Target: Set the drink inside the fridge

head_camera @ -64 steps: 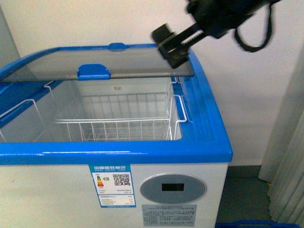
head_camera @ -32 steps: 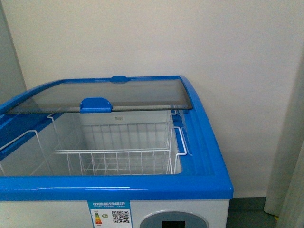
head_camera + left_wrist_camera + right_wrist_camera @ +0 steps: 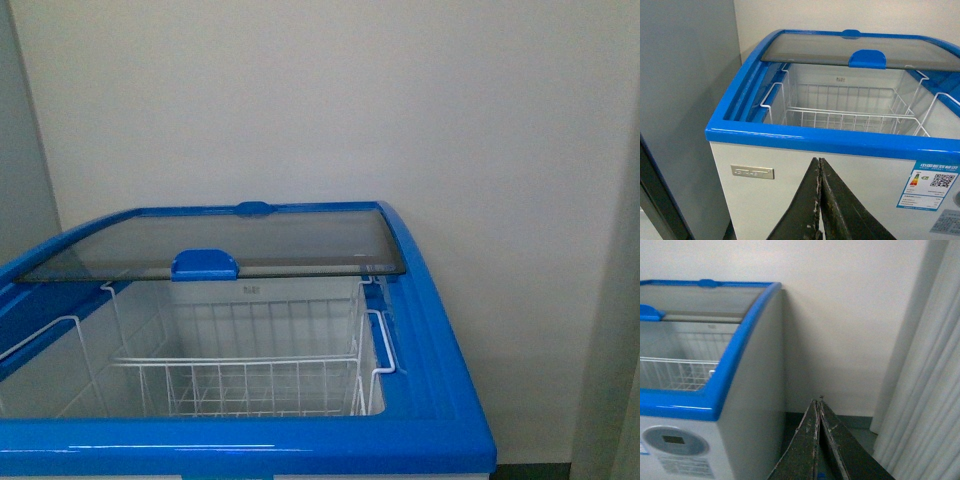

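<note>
fridge (image 3: 440,440) in front of me with glass lid (image 3: 280,240) slid back, wire basket (image 3: 250,375) bare inside, left gripper (image 3: 820,200) and right gripper (image 3: 817,440) both pinched closed (holding nothing), drink nowhere in sight

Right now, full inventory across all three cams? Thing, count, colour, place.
White chest fridge with blue rim: 1, against the wall.
Glass sliding lid: 1, clear, covering the fridge's far half.
Blue lid handle: 1, on the lid's near edge.
White wire basket: 1, inside the fridge; looks empty.
Energy label: 1, on the fridge front.
Grey cabinet: 1, beside the fridge.
Pale curtain: 1, on the fridge's other side.
Drink: none visible.
Left gripper: dark, shut, empty.
Right gripper: dark, shut, empty.
</note>
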